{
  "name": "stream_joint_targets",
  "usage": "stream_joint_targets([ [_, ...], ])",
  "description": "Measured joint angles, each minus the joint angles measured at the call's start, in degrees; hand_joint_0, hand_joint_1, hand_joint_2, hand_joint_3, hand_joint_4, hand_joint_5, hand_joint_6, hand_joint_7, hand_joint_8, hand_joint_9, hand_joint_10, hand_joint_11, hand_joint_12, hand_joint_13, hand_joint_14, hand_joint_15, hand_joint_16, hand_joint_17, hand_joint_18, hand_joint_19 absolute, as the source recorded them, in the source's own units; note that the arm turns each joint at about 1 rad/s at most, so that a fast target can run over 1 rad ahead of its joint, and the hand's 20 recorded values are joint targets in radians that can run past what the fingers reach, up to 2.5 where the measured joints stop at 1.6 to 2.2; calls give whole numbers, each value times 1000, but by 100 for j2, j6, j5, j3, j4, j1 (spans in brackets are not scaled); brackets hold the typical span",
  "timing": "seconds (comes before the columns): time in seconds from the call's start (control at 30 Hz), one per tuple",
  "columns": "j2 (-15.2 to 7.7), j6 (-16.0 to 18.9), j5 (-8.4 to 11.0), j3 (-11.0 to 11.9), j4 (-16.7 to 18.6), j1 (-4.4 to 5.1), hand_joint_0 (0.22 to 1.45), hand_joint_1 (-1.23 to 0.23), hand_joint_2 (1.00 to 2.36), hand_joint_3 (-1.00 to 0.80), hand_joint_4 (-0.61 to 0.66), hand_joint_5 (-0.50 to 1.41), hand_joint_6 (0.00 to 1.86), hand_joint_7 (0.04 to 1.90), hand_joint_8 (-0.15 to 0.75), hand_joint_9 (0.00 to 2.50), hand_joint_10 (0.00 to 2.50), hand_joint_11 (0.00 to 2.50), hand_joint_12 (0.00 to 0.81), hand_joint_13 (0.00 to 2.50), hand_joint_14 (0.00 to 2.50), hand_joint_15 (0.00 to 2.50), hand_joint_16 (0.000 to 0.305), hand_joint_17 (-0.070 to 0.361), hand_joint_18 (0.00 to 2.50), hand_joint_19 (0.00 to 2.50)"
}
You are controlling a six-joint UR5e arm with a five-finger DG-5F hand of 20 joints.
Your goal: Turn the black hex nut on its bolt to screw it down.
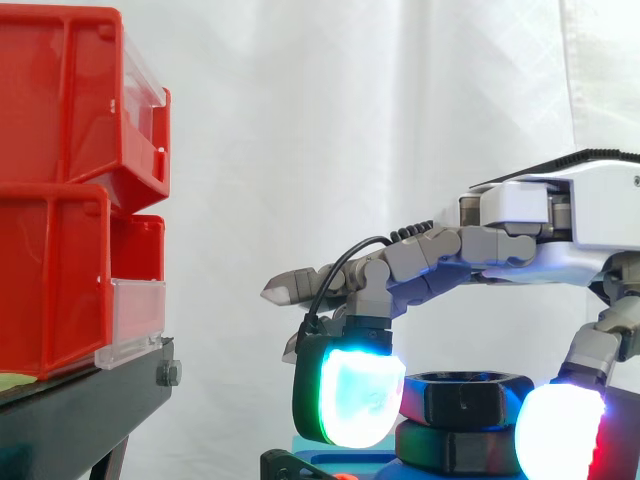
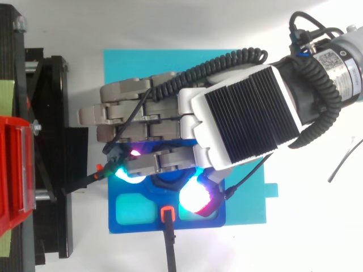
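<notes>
The black hex nut (image 1: 465, 395) sits on its bolt above a second dark hex piece (image 1: 455, 448), on a blue fixture (image 2: 133, 226). My hand (image 1: 540, 225) reaches in from the right, level above the nut. One finger curls down so that its glowing pad (image 1: 350, 395) lies against the nut's left side. The thumb's glowing pad (image 1: 560, 435) lies against its right side, so the nut is pinched between them. The other fingers point straight left, above the nut. From above, my hand (image 2: 244, 113) covers the nut, with both pads glowing at its lower edge.
Red bins (image 1: 60, 200) are stacked on a black stand (image 1: 80, 410) to the left, close to the straight fingertips. The fixture rests on a cyan mat (image 2: 142, 68). A black rod with an orange tip (image 2: 167, 215) points into the fixture's near edge.
</notes>
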Motion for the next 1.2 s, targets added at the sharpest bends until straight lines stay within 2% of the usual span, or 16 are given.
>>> stream_joint_targets([
  [0.8, -1, 0, -10, 0, 34, 0, 567, -668, 1000, -500, 296, -113, 531, 1245, 289, 551, 4, 154, 352, 200, 0, 0, 51, 114, 244, 156],
  [1.2, -1, 0, -10, 0, 50, 0, 619, -653, 1003, -445, 290, -109, 543, 1241, 293, 582, 4, 159, 345, 213, 0, 0, 49, 111, 253, 154],
])
